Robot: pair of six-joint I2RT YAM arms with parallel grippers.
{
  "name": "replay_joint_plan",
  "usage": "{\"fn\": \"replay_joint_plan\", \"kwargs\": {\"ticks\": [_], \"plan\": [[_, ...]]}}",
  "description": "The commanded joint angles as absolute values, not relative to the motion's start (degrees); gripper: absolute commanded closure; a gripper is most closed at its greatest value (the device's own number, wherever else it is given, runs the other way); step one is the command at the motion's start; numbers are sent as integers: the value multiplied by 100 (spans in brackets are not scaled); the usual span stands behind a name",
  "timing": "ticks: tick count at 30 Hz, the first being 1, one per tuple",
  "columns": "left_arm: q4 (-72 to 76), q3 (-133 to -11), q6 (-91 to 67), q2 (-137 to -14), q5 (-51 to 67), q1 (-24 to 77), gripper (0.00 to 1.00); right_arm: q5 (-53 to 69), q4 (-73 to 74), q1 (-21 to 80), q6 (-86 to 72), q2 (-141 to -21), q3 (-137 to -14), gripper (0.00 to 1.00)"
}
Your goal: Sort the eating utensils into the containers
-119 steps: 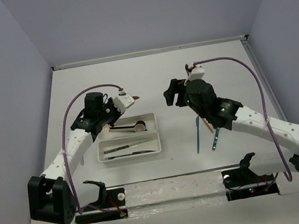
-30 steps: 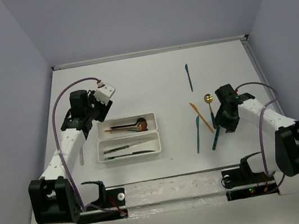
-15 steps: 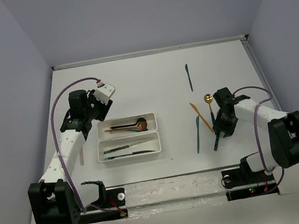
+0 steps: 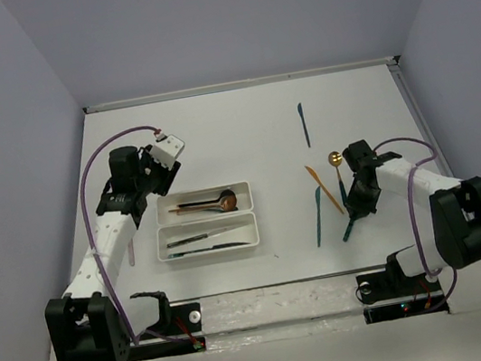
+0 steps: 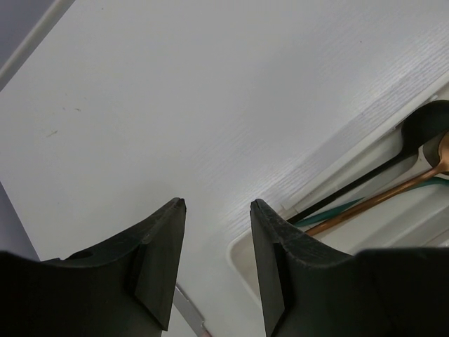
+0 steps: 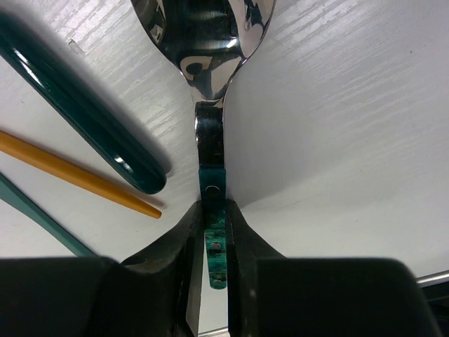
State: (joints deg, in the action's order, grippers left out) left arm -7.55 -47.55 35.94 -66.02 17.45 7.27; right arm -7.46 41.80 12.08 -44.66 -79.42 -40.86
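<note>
A teal-handled spoon (image 6: 210,133) is clamped by the right gripper (image 6: 214,225) at lower centre; the left gripper (image 5: 217,207) is held parted beside the upper tray (image 4: 248,195).

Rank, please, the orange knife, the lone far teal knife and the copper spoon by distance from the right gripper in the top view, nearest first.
From the right gripper, shut on a teal-handled spoon:
1. orange knife, just left of it.
2. lone teal knife, farther back, alone.
3. copper spoon, in the far tray, leftward.
</note>
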Motion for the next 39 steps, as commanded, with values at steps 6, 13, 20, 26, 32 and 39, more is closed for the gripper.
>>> {"fn": "replay_joint_plan", "kwargs": {"ticks": [6,13,20,26,32,39], "plan": [[-562,-4702,3621,-6354,1811,677,45,-676,4113,1204,-4254,-7498,-4561,100],[-571,-4728,3551,-6354,1767,650,45,-782,4403,1204,-4341,-6540,-5071,100],[-597,-4825,3428,-6241,2212,650,45,-879,3789,1204,-4886,-5547,-5545,100],[-1423,-5800,3121,-6012,3656,1316,41,-1088,2673,2221,-5352,-6204,-6125,100],[-1074,-6135,2156,-6213,4015,2644,31,-968,1970,3207,-5659,-7188,-6837,100],[-783,-6232,1723,-6732,3824,3032,23,-1002,1424,3875,-5783,-7725,-7215,100]]}}
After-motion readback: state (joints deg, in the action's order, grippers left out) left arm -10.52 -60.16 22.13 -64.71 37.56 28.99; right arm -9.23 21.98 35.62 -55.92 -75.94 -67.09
